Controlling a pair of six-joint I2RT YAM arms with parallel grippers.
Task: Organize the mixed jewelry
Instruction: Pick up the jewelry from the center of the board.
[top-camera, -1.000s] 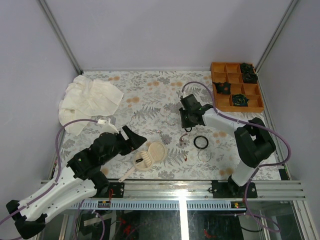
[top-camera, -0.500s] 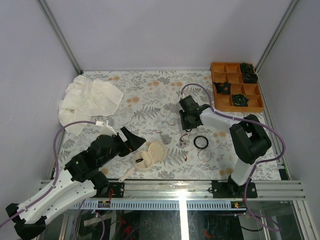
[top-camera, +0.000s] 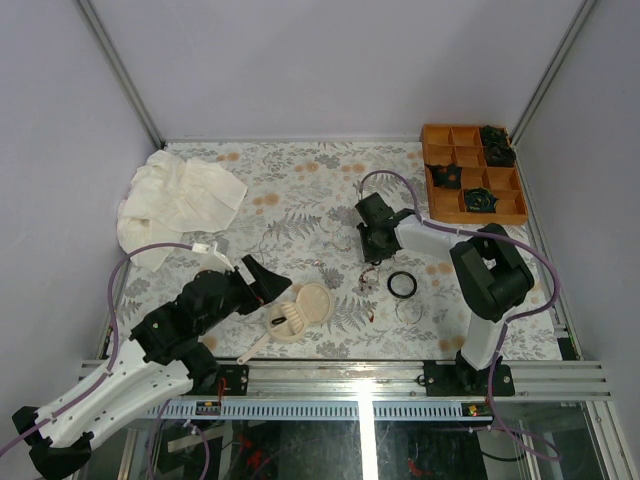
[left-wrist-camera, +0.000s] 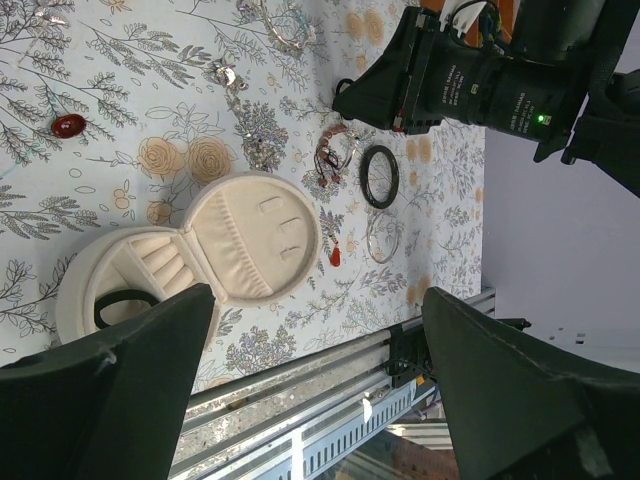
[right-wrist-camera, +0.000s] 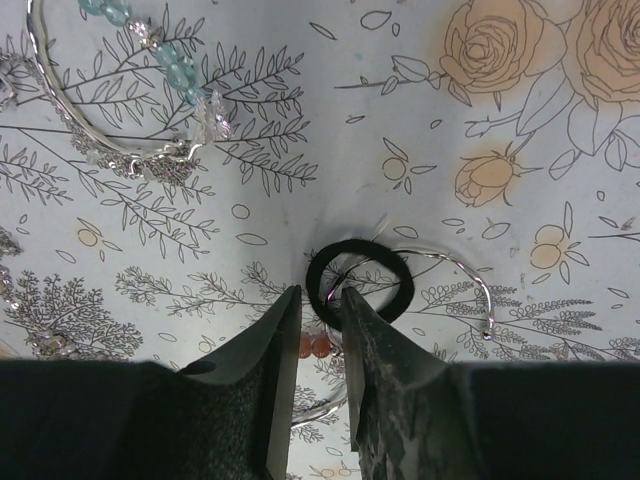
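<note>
The mixed jewelry lies scattered mid-table. A small black ring (right-wrist-camera: 358, 282) rests on the cloth with a thin silver hoop (right-wrist-camera: 455, 270) under it. My right gripper (right-wrist-camera: 320, 322) stands low over it, its jaws a narrow gap apart, straddling the ring's near edge and some peach beads (right-wrist-camera: 318, 345). A pale-teal beaded bracelet (right-wrist-camera: 150, 40) lies at the upper left. From above, the right gripper (top-camera: 372, 245) is left of a larger black ring (top-camera: 401, 285). My left gripper (top-camera: 262, 280) hangs wide open beside the cream dish (top-camera: 300, 310), holding nothing.
An orange divided tray (top-camera: 470, 185) with dark pieces stands at the far right. A crumpled white cloth (top-camera: 175, 200) lies far left. The cream dish (left-wrist-camera: 180, 260) is open, a dark ring inside. A second hoop (left-wrist-camera: 382, 237) and a red bit (left-wrist-camera: 335, 255) lie near the front rail.
The right arm has swung slightly left, and its gripper has shifted a little over the small pieces. The left gripper has opened wider and drifted slightly.
</note>
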